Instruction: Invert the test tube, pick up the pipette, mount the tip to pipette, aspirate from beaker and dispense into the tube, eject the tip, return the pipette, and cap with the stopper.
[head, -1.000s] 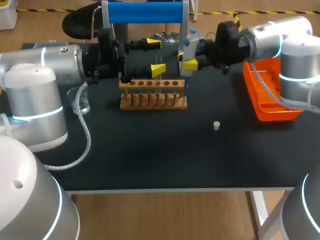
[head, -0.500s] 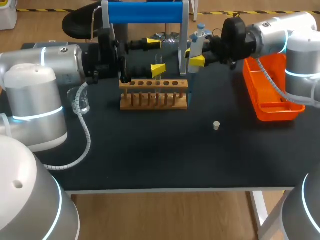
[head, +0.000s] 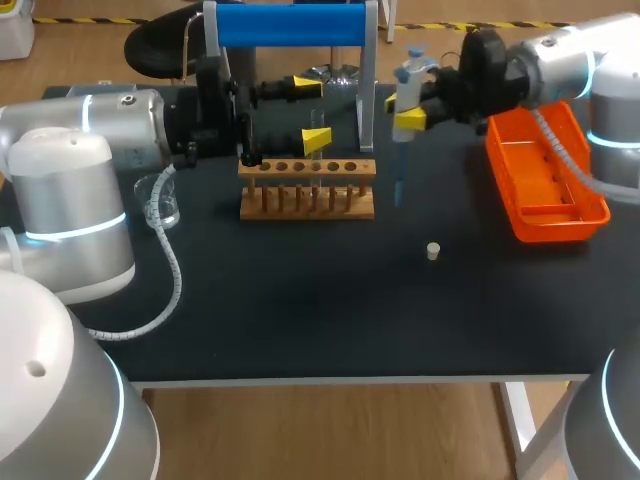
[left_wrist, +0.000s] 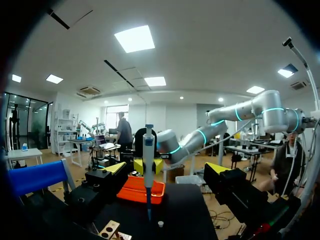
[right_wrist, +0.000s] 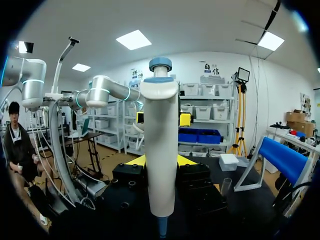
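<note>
My right fingers (head: 402, 110) grip the pipette (head: 412, 75) upright at upper centre-right, tip down. The test tube (head: 316, 152), faint in the rack (head: 307, 192), seems to stand leftward, beside my open left fingers (head: 312, 112).

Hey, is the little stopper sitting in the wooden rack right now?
No, the stopper lies on the bare table, apart from the wooden rack.

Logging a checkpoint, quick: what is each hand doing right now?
Left hand: open, holding nothing.
Right hand: closed on the pipette.
</note>
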